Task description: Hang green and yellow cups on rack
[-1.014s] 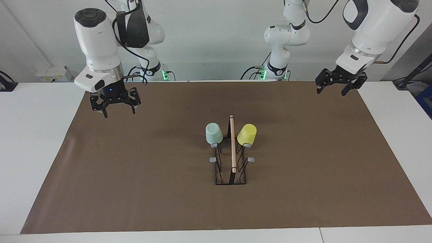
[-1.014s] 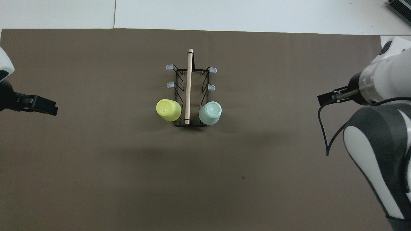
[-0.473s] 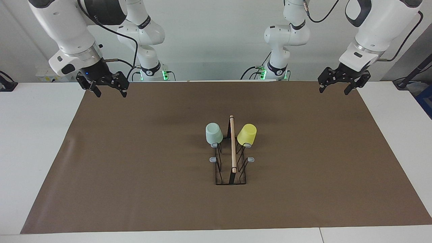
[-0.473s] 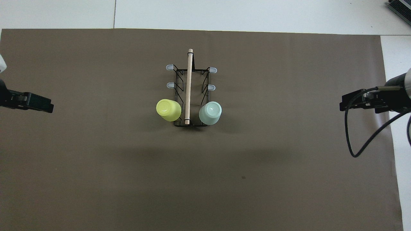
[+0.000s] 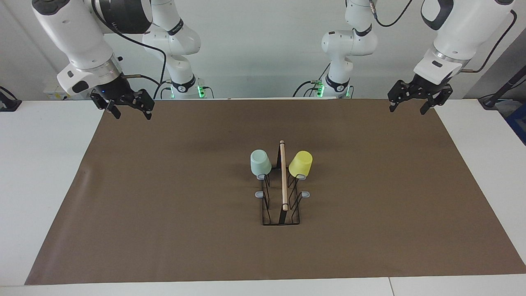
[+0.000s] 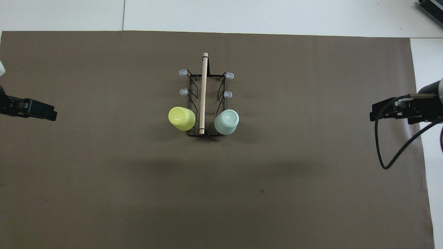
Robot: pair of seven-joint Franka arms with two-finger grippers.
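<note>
Hanging upturned on the wire rack: two smooth tapered cups.

Two cups: one green cup and one yellow cup. One rack with one wooden rod and six prongs, four of them bare. One brown mat. Two grippers: left gripper, right gripper.

Facing view: high, across the table, looking toward the robots. Overhead view: steeply downward from above them. Both share the brown mat and rack.
</note>
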